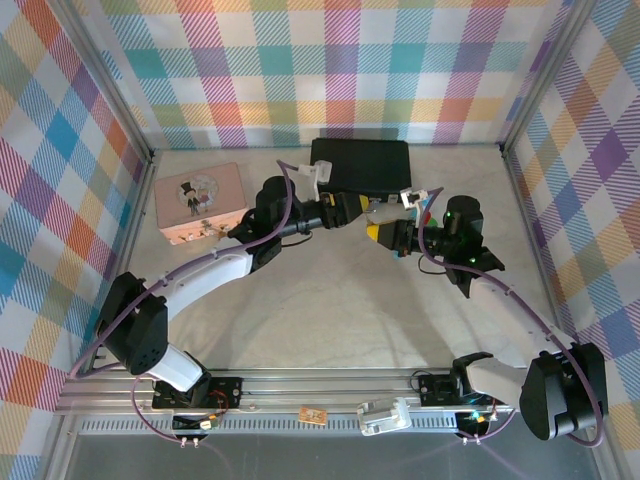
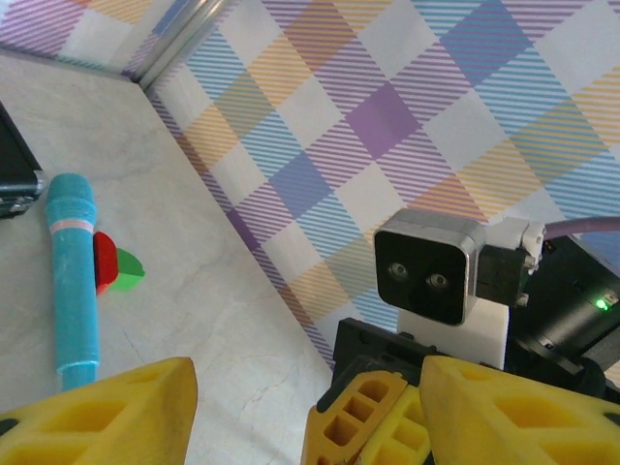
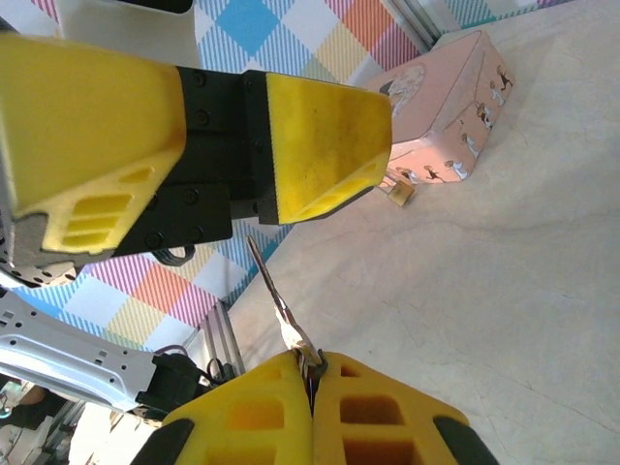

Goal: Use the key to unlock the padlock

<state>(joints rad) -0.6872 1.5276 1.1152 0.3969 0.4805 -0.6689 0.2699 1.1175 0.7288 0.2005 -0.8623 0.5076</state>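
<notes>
At far left a pink tin [image 1: 200, 203] lies flat on the surface [image 1: 330, 300]. The padlock [image 3: 397, 194] lies on the surface just beside the tin's lower corner, well apart from both arms. Its brass body is plain to see, but it is too small to tell which way the shackle points.

Near the middle, in front of a black box [image 1: 360, 165], the left fingers [image 3: 320, 145] are apart and have nothing between their pads. In the left wrist view the two yellow tips sit at the bottom corners, with the right arm's yellow fingertip poking up in the gap between them.

The key [image 3: 281, 300] is in the air between the two arms, not at the padlock. In the right wrist view its long axis runs from the right fingertips up and slightly left. Its thin blade points at the left arm, and the tip ends just below the dark part between the left fingers. I cannot tell whether it touches there.

The right fingers [image 3: 262, 417] are together, pinching the key by its head.

Beyond them a teal cylinder [image 2: 73, 281] lies on the surface, with a red-and-green piece [image 2: 111, 266] just beside it.
</notes>
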